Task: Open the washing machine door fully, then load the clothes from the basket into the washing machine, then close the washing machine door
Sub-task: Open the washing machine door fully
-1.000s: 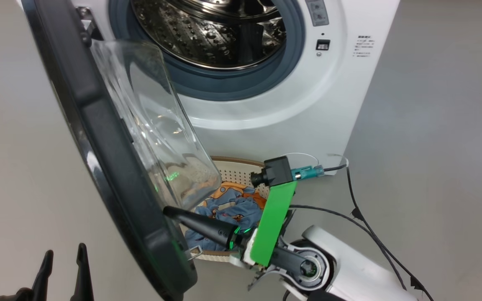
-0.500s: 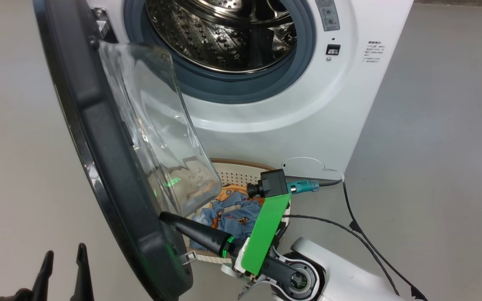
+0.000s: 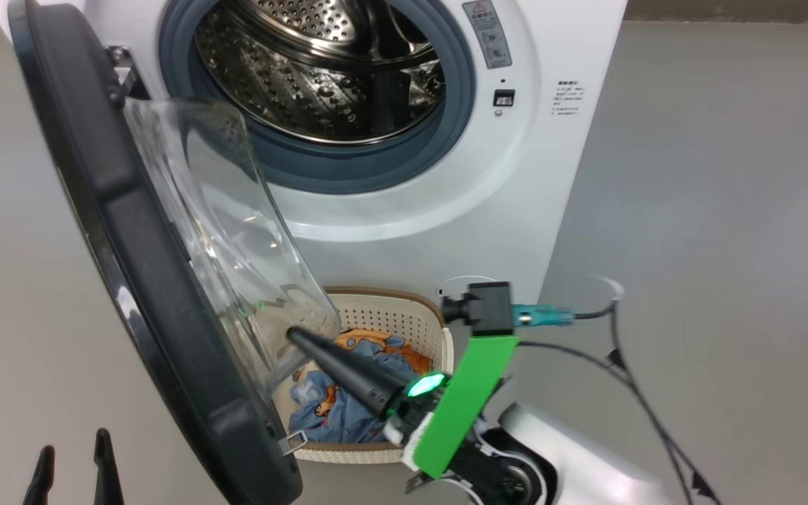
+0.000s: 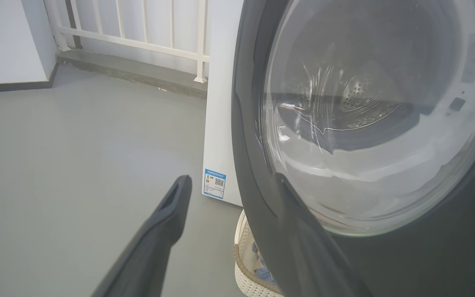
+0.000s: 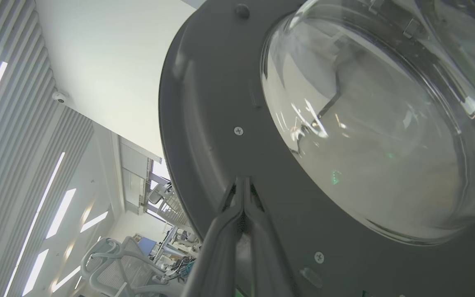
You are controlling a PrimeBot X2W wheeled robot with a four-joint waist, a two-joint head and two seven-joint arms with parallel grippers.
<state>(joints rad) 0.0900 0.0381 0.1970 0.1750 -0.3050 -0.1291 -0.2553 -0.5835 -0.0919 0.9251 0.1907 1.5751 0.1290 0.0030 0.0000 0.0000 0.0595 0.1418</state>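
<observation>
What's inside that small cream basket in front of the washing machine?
Crumpled clothes, light blue with orange prints, lie in the basket. The open washing machine door and the shut right jaws cover part of it, so whatever lies beneath or further left is hidden.

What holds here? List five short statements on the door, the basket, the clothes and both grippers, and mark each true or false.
1. The washing machine door stands open. True.
2. The basket stands on the floor before the washing machine. True.
3. The clothes lie inside the washing machine. False: they lie in the basket.
4. The right gripper is shut, its tip at the door's inner side. True.
5. The left gripper clamps the door's rim. False: it is open and grips nothing.
</observation>
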